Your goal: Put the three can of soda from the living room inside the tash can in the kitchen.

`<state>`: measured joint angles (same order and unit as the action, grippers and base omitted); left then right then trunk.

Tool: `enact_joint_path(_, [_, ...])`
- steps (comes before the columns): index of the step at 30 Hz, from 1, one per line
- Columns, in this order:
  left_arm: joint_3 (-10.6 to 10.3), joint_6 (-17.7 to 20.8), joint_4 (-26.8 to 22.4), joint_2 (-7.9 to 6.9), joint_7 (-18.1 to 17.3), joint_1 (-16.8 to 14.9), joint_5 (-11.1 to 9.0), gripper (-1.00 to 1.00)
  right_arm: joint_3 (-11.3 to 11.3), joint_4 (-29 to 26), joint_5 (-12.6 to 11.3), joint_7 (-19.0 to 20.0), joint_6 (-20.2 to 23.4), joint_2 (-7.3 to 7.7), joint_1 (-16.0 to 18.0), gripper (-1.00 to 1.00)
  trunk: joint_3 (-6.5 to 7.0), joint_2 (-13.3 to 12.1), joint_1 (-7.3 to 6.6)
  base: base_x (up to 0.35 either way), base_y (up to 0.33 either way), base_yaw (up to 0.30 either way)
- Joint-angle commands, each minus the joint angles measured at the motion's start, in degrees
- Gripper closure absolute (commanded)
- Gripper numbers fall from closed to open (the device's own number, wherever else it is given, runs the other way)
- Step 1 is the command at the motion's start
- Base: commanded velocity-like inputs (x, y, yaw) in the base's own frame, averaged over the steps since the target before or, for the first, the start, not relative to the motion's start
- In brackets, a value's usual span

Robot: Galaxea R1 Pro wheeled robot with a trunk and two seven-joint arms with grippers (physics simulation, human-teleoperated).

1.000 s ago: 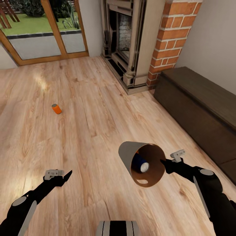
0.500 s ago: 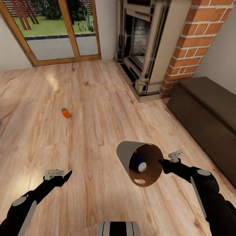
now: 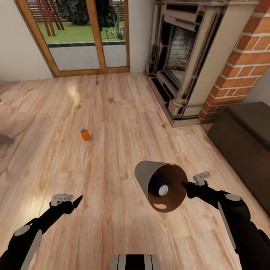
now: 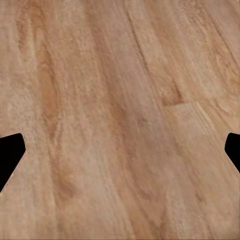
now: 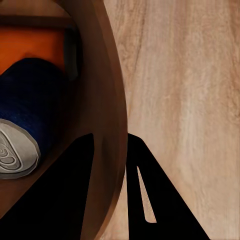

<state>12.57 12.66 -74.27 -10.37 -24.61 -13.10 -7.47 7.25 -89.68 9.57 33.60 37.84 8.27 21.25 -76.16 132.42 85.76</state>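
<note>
My right gripper (image 3: 184, 185) is shut on the rim of the copper-brown tash can (image 3: 144, 174), which hangs tilted above the floor with its mouth toward the head camera. A dark blue can of soda (image 3: 159, 186) lies inside it. In the right wrist view my right gripper (image 5: 111, 142) pinches the tash can wall (image 5: 107, 100), one finger inside and one outside; the blue can (image 5: 27, 100) lies in front of an orange can (image 5: 35, 45). Another orange can (image 3: 85, 134) stands on the wood floor ahead to the left. My left gripper (image 3: 77, 200) is open over bare planks, as the left wrist view (image 4: 120, 150) confirms.
A stone fireplace (image 3: 183, 63) with a red brick column (image 3: 243, 63) stands ahead on the right. A long dark brown low cabinet (image 3: 243, 146) runs along the right wall. Glass garden doors (image 3: 82, 33) are at the back. A grey edge (image 3: 3, 139) shows at far left.
The whole picture has shifted: the camera has turned, so floor, fireplace and orange can sit further right and lower. Both arms and the held bin keep their pose.
</note>
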Motion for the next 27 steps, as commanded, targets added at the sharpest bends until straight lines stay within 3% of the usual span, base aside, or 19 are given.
enact_joint_path(1, [0.00,0.00,0.02,0.00,0.00,0.00,0.00,-1.00,-0.02,-0.06,-1.29,0.17,0.31,-0.01,0.02,1.00,0.07,0.00,0.00,0.323,0.000,0.198])
enact_joint_path(12, [0.00,0.00,0.01,0.03,0.00,0.00,-0.03,-1.00,0.19,-0.13,-1.21,0.02,0.34,0.08,0.02,1.00,0.69,0.00,0.00,0.323,0.000,0.198])
enact_joint_path(21, [0.00,-0.07,-0.07,0.00,0.00,0.00,-1.07,-1.00,0.05,-0.89,-1.22,-2.71,1.06,0.08,0.04,1.00,0.88,0.00,0.00,0.323,0.000,0.177])
enact_joint_path(27, [0.00,-0.15,-0.01,0.00,0.00,0.00,-1.13,-1.00,1.87,-1.00,-1.28,-2.89,1.17,0.08,0.04,1.00,0.89,0.00,0.00,0.323,0.000,0.044])
